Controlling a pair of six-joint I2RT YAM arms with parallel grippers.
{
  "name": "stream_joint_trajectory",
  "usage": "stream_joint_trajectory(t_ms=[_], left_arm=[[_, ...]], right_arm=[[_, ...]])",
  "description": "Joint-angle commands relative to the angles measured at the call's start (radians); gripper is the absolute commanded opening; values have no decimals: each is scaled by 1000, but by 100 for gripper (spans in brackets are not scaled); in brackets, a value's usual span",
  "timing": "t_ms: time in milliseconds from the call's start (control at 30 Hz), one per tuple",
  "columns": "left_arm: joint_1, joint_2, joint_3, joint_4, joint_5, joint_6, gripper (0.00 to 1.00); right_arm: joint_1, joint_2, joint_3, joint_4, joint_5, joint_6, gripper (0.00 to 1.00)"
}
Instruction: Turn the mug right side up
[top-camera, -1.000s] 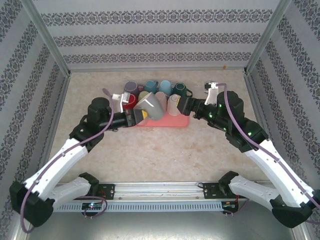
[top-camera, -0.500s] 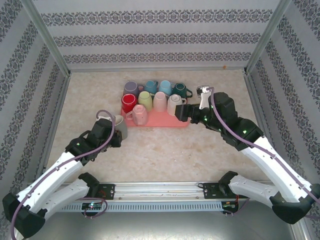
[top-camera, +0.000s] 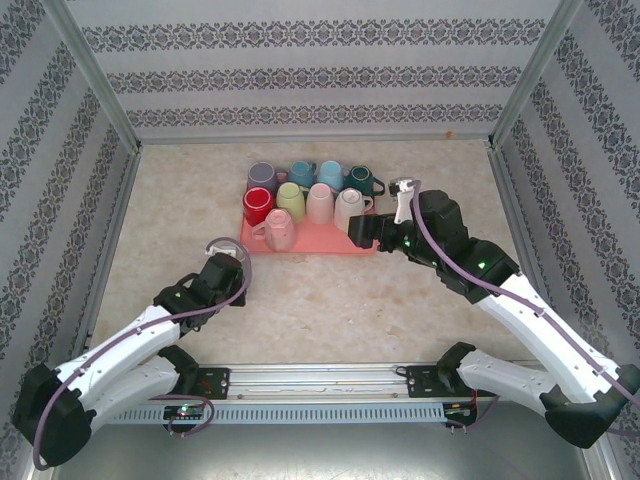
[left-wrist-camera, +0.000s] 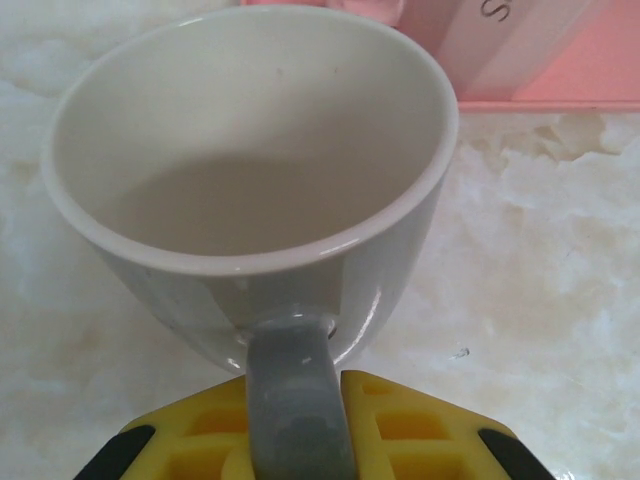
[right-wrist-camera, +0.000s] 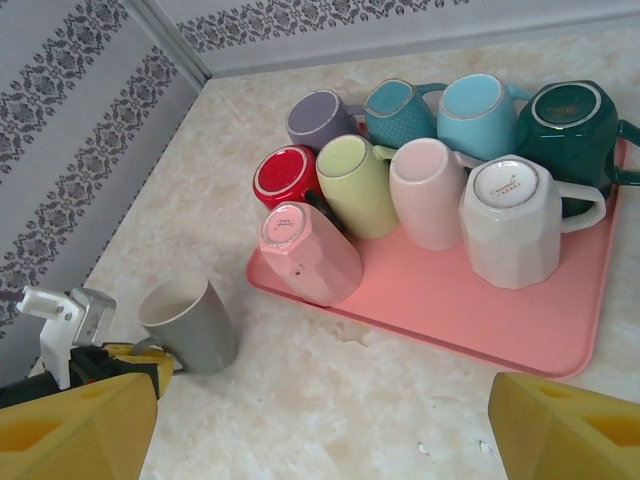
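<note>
Mug — grey outside, white inside — mouth up.

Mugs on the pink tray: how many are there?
9. Back row: purple mug, teal mug, light blue mug, dark green mug. Middle: red mug, lime mug, pale pink mug, white mug. Front: pink mug.

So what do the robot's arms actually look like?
Both the left arm and right arm have white link shells between black joints with small green lights. A purple cable runs along each. The end effector fingers are chunky yellow blocks with hollow pockets.
</note>
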Motion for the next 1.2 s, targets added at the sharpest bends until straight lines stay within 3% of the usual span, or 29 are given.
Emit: stream_joint_trajectory(t_ms=[0,233,567,867,1167], left_arm=[[-26,12,-3,135,-39,55,6],[-35,39,-27,142,-54,55,10],[-69,145,11,126,-88,31,24],[-73,102,-33,85,-80,-52,36],[-73,82,-20,71,-73,-43,50]], right_arm=[[15,5,-16,46,18,9,86],[16,23,-26,62,17,9,86],[9,38,-36,79,15,-1,87],[1,17,-63,83,9,-1,88],[-4,18,-61,76,-5,-7,89]])
